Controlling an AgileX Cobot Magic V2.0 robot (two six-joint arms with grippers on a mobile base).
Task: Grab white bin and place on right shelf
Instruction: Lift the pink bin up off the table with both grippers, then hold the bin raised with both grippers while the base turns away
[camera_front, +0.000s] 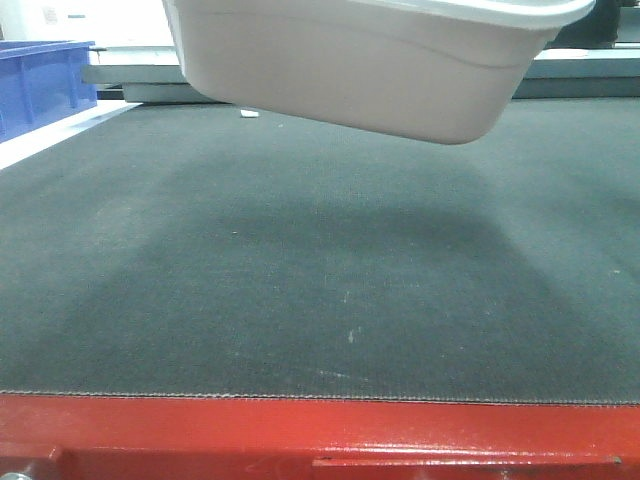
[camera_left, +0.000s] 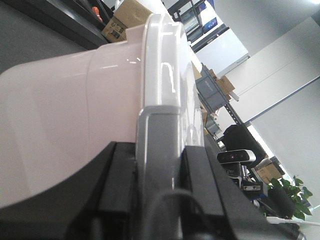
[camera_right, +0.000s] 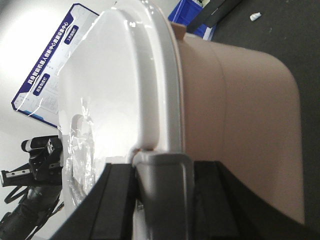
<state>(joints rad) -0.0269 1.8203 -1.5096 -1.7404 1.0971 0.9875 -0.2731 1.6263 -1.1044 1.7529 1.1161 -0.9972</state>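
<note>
Although rectangular, the glossy plastic white bin (camera_front: 360, 70) has smoothly rounded corners.

Front camera low at table (camera_front: 320, 432) edge, facing across mat (camera_front: 320, 300); wrist cameras close against opposite ends of shared white bin (camera_front: 360, 70).

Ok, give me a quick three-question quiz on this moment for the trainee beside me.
1. True or false: the large pale pinkish-white plastic bin rests on the dark woven mat.
2. What are the fingers of the left gripper shut on? A: the bin's grey end clip. B: a cardboard box. C: the red table frame.
3. Fill in: in the front view, the blue open plastic bin shows at the far ___ side.

Key: 1 false, it hangs above the mat with its shadow below; 2 A; 3 left.
</note>
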